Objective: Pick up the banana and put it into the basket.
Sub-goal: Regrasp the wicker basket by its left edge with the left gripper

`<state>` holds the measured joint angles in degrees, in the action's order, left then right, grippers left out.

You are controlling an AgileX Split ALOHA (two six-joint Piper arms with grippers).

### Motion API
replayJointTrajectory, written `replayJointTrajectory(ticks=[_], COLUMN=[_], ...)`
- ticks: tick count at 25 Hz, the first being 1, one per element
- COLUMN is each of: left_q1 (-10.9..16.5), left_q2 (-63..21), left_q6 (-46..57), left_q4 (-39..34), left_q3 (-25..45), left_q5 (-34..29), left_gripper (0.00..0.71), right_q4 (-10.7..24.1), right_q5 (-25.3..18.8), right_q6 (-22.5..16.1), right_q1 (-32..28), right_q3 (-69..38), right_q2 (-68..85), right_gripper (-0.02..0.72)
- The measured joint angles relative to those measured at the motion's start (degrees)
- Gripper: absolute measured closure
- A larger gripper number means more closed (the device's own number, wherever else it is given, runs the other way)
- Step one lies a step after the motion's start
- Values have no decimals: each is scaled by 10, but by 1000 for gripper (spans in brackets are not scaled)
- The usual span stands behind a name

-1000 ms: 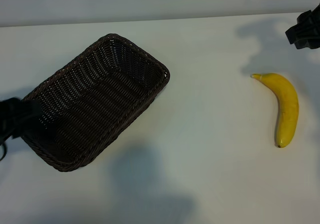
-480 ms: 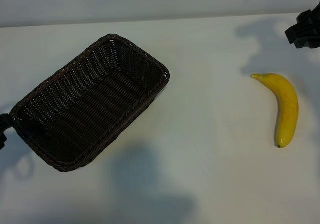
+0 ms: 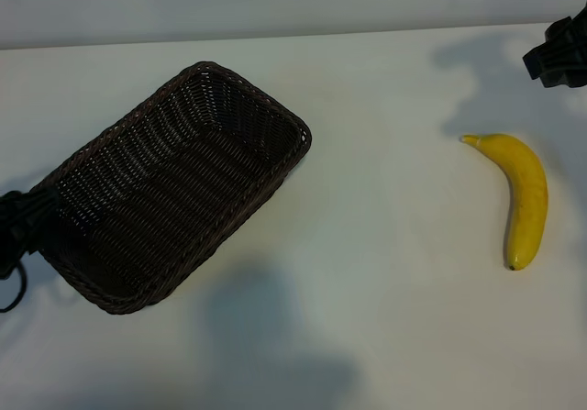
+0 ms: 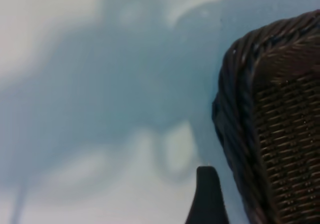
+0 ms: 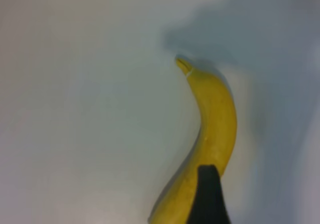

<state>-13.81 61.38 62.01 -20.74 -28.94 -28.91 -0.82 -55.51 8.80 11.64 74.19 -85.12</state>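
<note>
- Exterior view: white table, seen steeply from above
- the basket, dark brown wicker, lies diagonally on the left half of the table, nothing inside it
- the banana lies flat on the right side of the table, stem tip pointing up-left, well apart from the basket, not touched by anything
- left gripper shows as a dark shape at the frame's left edge, right at the basket's lower-left end; contact with the rim can't be told from here
- right gripper sits at the top right corner, above the banana and apart from it, only partly in frame
- Left wrist view: rounded basket corner fills the right side, bare table with shadows beside it
- one dark fingertip of the left gripper juts in at the frame's edge, just beside the basket's outer wall, gap to the wall small; jaws stand apart, nothing between them
- Right wrist view: banana lies on the table, stem end away from the camera
- one dark fingertip of the right gripper overlaps the banana's near end; jaws spread wide, no grip on the fruit
</note>
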Motion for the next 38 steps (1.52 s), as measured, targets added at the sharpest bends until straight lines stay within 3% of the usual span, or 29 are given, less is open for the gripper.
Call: replayJointTrajectory(ticks=[6,14,21,29,38], left_q1=[0,0,0,0,0], left_q2=[21,21,19,-31,-38], left_q6=[9,-37,-51,-47,-29], left_q4=[6,84,104,104,99], left_q3=[0,0,0,0,0], left_q5=[16,12,8,-64,-71], left_gripper=[146,146,146,146,146], right_q4=[0,0,-2,-2,-2], right_q5=[-1,-1,-1,-1,-1], right_q6=[0,0,0,0,0], right_q1=[0,0,0,0,0], right_q3=[0,0,0,0,0], right_q2=[0,0,0,0,0], right_gripper=[170,171,175,175,176])
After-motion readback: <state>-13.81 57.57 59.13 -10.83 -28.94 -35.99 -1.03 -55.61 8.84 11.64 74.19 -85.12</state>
